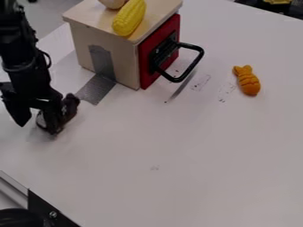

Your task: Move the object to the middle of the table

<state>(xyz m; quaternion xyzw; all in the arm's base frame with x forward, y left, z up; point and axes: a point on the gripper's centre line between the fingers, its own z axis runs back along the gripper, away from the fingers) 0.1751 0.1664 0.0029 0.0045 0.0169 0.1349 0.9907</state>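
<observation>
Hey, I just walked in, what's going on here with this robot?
A black robot arm has its gripper low over the left of the white table, right by a dark object; I can't tell what that is or whether it's held. The yellow corn lies on the wooden box, and an orange fish-shaped toy lies on the table to the right.

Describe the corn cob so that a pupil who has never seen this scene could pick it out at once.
Find the wooden box with the red door. On its top lies a long yellow corn cob. Beside it is a pale thing; only the cob is yellow with a bumpy surface.
</observation>
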